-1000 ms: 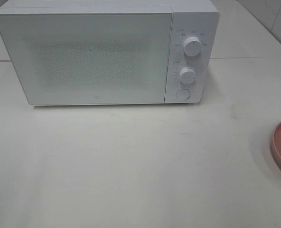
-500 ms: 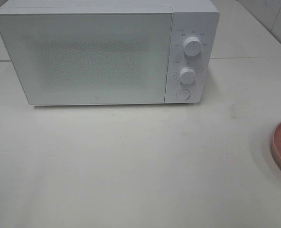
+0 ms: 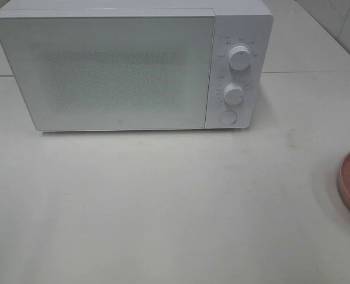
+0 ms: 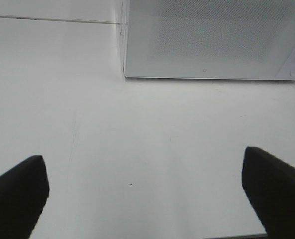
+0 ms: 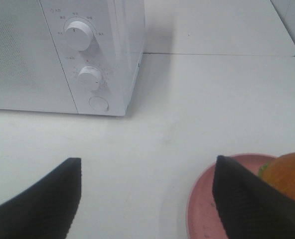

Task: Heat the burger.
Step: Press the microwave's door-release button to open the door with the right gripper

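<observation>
Although laid out ready for work, stands at the very start, with nothing of the heating done.

Progress:
- Shows the microwave (image 3: 133, 65) on the desk (image 3: 163, 207) with its door (image 3: 104, 71) fully shut and nothing visible behind it.
- Cannot tell the setting of either dial (image 3: 239, 57) from these views.
- Shows the left claw (image 4: 145, 191) spread as wide as it goes, empty, over bare desk in front of the microwave.
- Shows the right claw (image 5: 147, 194) spread wide too, pinching nothing, hovering beside the pink plate (image 5: 202, 194), with one finger overlapping the plate's rim in its own view.
- Leaves outstanding, by judgement: opening the door, lifting the burger, placing it inside, shutting the door, setting the dials.

Position of the burger (image 5: 287, 174):
- Sits on the pink plate, at the right of the desk, well apart from the microwave.
- Appears only in the right wrist view, cut off by the picture's edge and partly hidden by a claw finger.

Orientation:
- Appears upright, glossy bun top uppermost, a fringe of lettuce (image 5: 263, 168) below it.
- Offers no long axis across the desk, being round; judged to have its stacking axis vertical.
- Points no particular way.
</observation>
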Robot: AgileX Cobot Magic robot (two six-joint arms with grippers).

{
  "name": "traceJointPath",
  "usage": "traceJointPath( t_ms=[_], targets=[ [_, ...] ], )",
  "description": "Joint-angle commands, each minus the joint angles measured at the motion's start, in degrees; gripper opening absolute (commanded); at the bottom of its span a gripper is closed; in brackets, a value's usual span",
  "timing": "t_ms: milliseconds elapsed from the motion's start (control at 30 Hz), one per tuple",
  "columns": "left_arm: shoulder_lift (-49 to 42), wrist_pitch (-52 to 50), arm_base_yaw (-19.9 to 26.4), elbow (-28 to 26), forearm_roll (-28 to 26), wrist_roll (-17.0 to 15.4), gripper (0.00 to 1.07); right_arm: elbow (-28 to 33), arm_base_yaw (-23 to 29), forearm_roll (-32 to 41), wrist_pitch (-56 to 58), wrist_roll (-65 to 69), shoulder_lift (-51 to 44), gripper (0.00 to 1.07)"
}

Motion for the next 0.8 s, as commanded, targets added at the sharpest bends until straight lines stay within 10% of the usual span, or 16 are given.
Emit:
traceJointPath(
  t_ms=[33,800],
  targets=[
    [-1.38,-0.57,-0.17,0.29,-0.4,-0.06,0.98,1.55,-0.11,-0.11,-7.39,0.4,3.15,0.73],
    [-1.38,-0.57,-0.17,0.29,-0.4,-0.06,0.98,2.52,-0.11,0.0,-37.59,0.4,31.74,0.73]
  ],
)
